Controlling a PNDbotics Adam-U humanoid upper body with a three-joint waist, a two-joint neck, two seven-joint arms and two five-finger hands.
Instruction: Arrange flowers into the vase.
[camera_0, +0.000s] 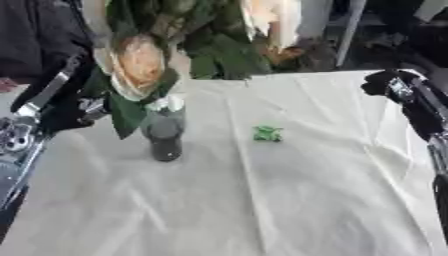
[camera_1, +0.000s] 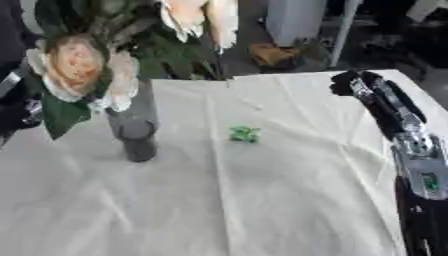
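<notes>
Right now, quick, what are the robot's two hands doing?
Left hand: beside the vase among the flowers; cannot be told.
Right hand: over the far right of the table, holding nothing visible; open or shut unclear.

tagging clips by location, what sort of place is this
Probably an indoor workroom or lab set up for a flower-arranging trial. A table under a creased cream cloth holds a dark vase with big flowers in front, and behind it are metal furniture legs and floor clutter.

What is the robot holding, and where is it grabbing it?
It cannot be told. The left hand sits behind the flowers beside the vase; its grip is hidden. The right hand holds nothing.
</notes>
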